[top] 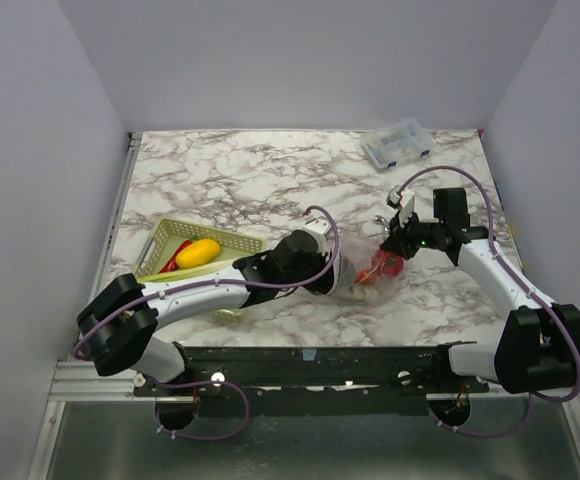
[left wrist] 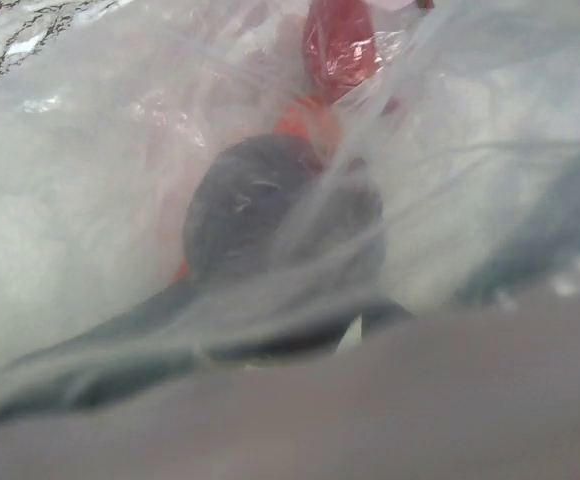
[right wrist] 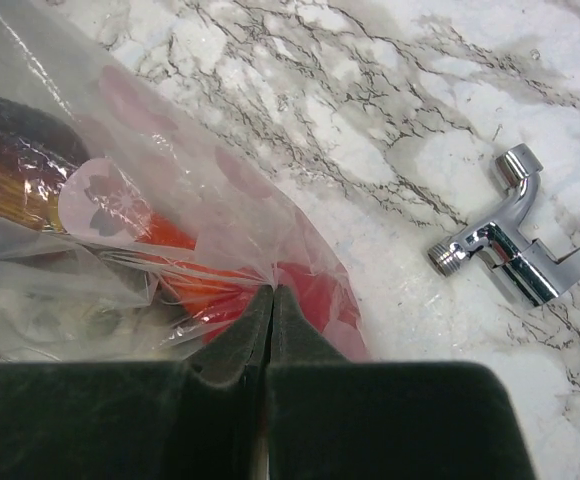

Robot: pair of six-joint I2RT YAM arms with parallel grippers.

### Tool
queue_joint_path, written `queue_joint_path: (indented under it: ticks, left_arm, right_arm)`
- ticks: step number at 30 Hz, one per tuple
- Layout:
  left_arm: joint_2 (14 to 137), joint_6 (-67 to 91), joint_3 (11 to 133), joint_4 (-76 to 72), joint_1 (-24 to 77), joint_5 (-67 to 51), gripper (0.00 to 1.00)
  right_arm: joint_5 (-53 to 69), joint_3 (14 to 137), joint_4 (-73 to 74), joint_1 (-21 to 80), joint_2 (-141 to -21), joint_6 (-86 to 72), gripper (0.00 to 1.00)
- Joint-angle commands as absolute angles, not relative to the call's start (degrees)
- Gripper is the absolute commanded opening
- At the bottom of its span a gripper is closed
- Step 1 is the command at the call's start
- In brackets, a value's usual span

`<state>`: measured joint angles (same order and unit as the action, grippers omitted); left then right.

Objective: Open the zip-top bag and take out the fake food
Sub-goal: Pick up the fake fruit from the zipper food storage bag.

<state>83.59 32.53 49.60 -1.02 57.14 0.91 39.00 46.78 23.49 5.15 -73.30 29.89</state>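
Clearly the right gripper (right wrist: 272,296) pinches the edge of the bag (right wrist: 170,210) tight, while the left gripper (top: 337,276), jaws hidden so I cannot tell, points straight at the toy food (left wrist: 270,210) inside.

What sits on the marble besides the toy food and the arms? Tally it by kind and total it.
zip-top bag: 1
green mesh basket: 1
clear compartment box: 1
chrome pipe fitting: 1
Total: 4

The clear, crinkled zip-top bag (top: 368,275) lies near the middle, slightly right, holding red and orange fake food (right wrist: 205,298) and 1 dark ball (left wrist: 260,205). 1 yellow piece (top: 198,252) lies left.
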Motion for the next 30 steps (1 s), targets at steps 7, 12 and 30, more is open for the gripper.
queue_joint_path:
  ticks: [7,12,30]
  left_arm:
    - [73.5,31.6,45.6,1.5,57.6,0.8,0.01]
    - [69.6,31.4,44.0,3.3,57.5,1.2,0.01]
    - [55.7,30.7,40.8,11.7,56.4,3.5,0.01]
  right_arm:
    - [37.3,46.2,22.4,4.7,-73.3,30.3,0.00]
    - [37.4,46.2,22.5,4.7,-73.5,30.6,0.00]
    - [37.0,46.2,22.7,4.7,-74.6,31.2,0.00]
